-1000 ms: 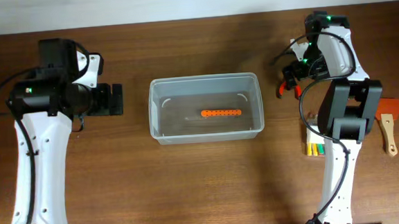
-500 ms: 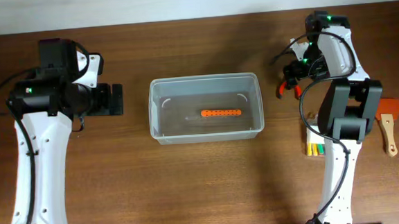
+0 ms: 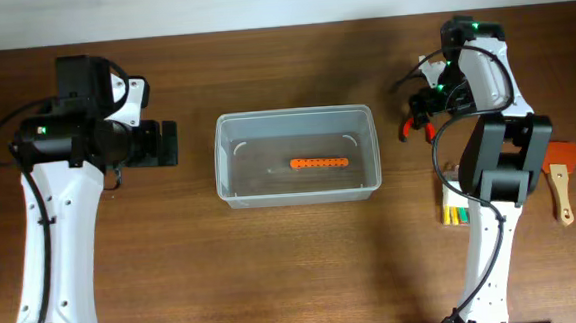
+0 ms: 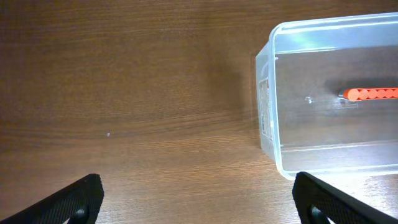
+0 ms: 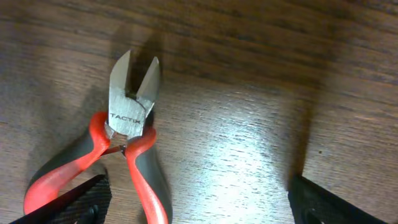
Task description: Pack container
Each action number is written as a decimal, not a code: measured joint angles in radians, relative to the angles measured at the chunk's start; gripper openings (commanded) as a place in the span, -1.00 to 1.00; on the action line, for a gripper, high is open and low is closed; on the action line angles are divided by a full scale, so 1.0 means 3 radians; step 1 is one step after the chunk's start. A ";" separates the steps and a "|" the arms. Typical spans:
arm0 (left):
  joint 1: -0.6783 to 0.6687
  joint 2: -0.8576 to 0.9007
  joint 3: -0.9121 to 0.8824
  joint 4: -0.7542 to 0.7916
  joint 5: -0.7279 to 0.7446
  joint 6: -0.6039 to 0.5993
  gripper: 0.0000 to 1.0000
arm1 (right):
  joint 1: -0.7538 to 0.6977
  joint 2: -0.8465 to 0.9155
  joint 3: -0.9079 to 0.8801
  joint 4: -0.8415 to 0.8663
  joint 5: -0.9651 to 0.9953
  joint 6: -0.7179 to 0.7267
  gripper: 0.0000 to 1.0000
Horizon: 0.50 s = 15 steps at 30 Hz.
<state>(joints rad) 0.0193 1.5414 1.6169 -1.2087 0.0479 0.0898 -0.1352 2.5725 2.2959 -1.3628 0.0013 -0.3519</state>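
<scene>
Container (image 3: 218, 162) sits mid-surface (image 3: 305, 276), between the two arms, long side running left-right. One orange strip (image 3: 319, 164) lies on its floor, off to the right of centre; the rest of the tub is bare.

Right gripper (image 5: 199, 202) is down at red-handled cutters (image 5: 127, 124), which lie flat on the wood, well right of the container. Jaws spread wide, one cutter handle between them. In the wrist view the cutter nose points away and the handles trail toward the left fingertip (image 5: 81, 199), so the tool sits off-centre in the gap.

Left gripper (image 4: 199, 202) is also spread but empty, parked just left of the container.

Step in hand, as I read it: lining up to pick the cutters. Next move likely calls for shifting over the handles and closing across them, then carrying left to the tub.

A small clear case (image 3: 455, 214) and a wooden-handled scraper (image 3: 562, 193) wait near the right arm.
</scene>
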 measured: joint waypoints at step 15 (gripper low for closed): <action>0.0000 0.0000 0.0000 0.0000 0.0000 0.0000 0.99 | 0.0000 0.0000 0.0000 -0.0019 -0.0009 0.0000 0.72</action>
<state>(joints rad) 0.0193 1.5414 1.6169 -1.2087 0.0479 0.0898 -0.1352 2.5725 2.2959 -1.3685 -0.0013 -0.3519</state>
